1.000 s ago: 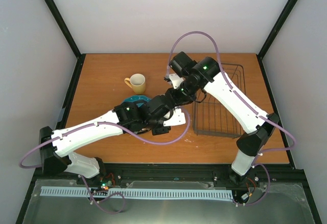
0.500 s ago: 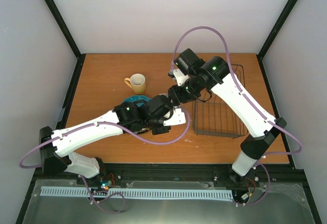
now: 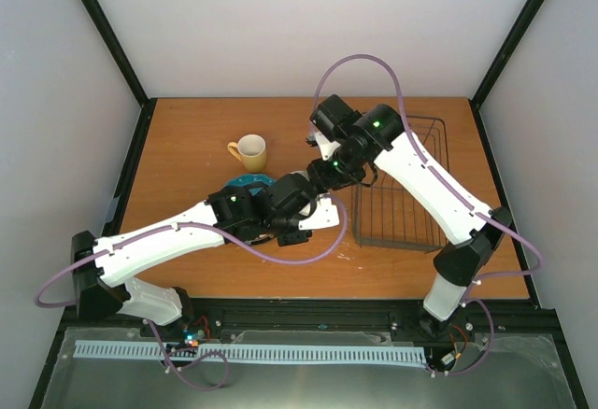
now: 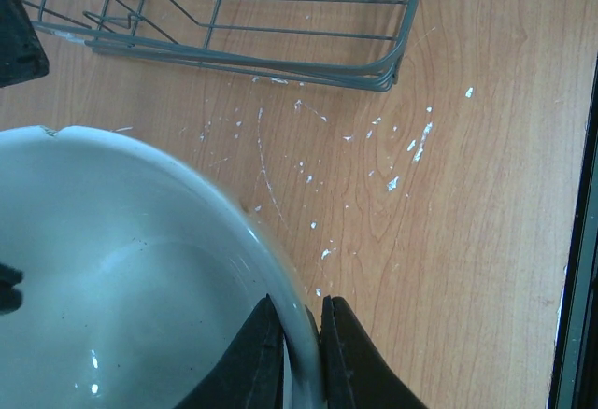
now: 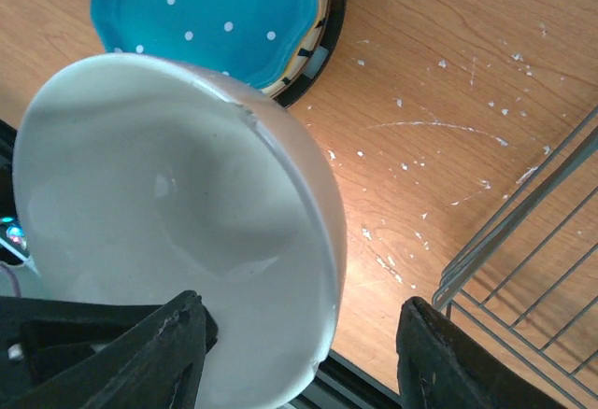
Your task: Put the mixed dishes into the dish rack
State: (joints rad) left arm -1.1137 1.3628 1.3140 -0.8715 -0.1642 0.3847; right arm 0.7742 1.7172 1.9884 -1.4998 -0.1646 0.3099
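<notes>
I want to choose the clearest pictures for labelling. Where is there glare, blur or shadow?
Left wrist view: the bowl is soft, the rack sharper. Right wrist view: a bright patch on the table beside the bowl's rim; the dark fingers are fairly sharp. Top view: even light, no glare.

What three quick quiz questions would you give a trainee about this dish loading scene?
1. True or false: the left gripper is pinching the rim of the bowl.
2. Where is the mug? A: on the table, apart from the rack. B: in the rack. C: inside the bowl.
3. Fill in the blank: the top plate of the stack is teal with white ___.

Key: 1 true; 2 A; 3 dots.
</notes>
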